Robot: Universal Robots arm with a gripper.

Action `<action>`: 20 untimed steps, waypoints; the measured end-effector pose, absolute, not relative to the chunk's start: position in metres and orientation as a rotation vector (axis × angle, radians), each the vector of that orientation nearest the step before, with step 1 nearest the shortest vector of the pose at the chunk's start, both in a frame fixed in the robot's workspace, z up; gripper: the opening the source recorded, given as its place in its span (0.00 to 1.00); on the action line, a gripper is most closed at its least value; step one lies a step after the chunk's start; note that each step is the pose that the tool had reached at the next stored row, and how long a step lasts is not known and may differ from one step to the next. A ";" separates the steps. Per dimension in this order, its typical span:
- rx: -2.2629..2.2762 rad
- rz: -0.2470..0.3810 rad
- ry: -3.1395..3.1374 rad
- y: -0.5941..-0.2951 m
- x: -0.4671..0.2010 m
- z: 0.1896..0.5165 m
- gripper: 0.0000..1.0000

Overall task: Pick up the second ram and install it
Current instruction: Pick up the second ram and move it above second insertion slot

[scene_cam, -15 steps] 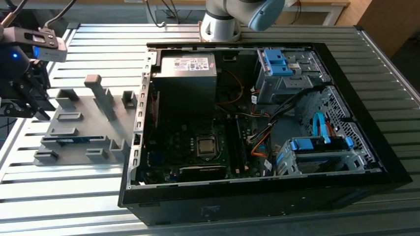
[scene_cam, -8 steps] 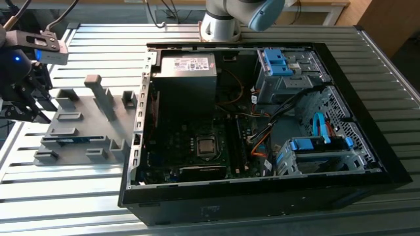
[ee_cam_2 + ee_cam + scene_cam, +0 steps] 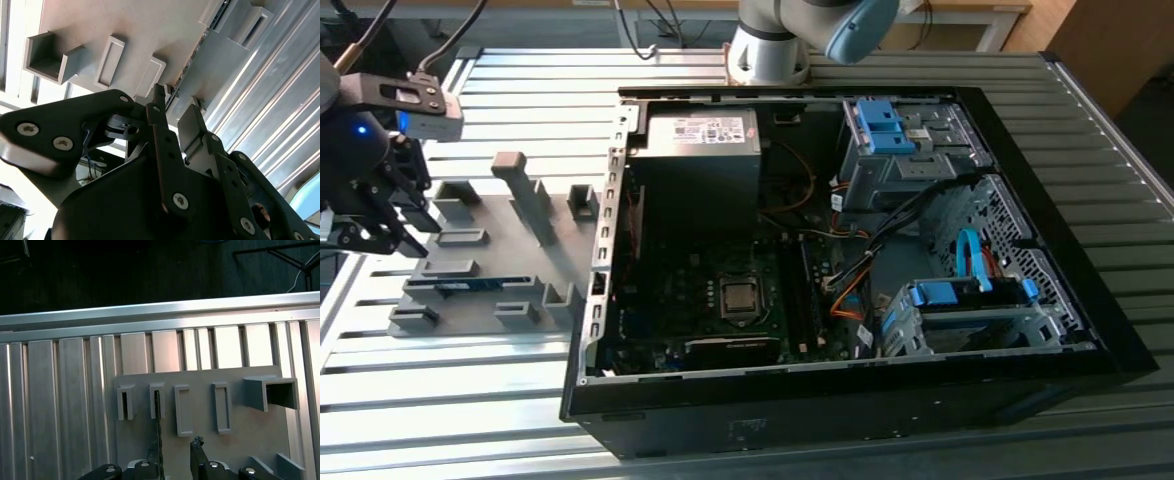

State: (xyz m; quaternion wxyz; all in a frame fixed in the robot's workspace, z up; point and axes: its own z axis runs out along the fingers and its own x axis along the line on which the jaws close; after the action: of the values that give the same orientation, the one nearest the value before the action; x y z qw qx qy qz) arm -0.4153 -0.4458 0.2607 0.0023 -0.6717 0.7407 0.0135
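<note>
The second ram (image 3: 464, 286) is a thin blue-teal stick standing on edge in a slot of the grey holder tray (image 3: 494, 225), at the exterior view's left. My gripper (image 3: 394, 235) hangs over the tray's left end. In the first wrist view the ram (image 3: 158, 425) runs as a dark edge from a slot towards my gripper (image 3: 175, 457), close to one finger (image 3: 154, 465). In the second wrist view the ram's edge (image 3: 197, 50) leads in between the tips of my gripper (image 3: 175, 105). The fingers stand apart and grip nothing.
An open black computer case (image 3: 1067, 250) lies to the exterior view's right of the tray, with a grey power supply (image 3: 700, 135), a motherboard (image 3: 738, 295) and blue drive brackets (image 3: 881, 125). The arm's base (image 3: 767, 45) stands behind it. The slatted table's edge (image 3: 150, 310) runs just beyond the tray.
</note>
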 end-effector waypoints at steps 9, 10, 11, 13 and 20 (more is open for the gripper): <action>-2.105 0.037 2.321 -0.449 -0.415 0.254 0.38; -2.105 0.037 2.321 -0.449 -0.415 0.253 0.38; -2.105 0.037 2.321 -0.449 -0.415 0.252 0.38; -2.105 0.037 2.321 -0.449 -0.415 0.250 0.38; -2.105 0.037 2.321 -0.450 -0.415 0.242 0.38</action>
State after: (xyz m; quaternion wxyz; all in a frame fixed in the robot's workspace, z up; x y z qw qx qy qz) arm -0.4153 -0.4500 0.2423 0.0041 -0.6717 0.7407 0.0119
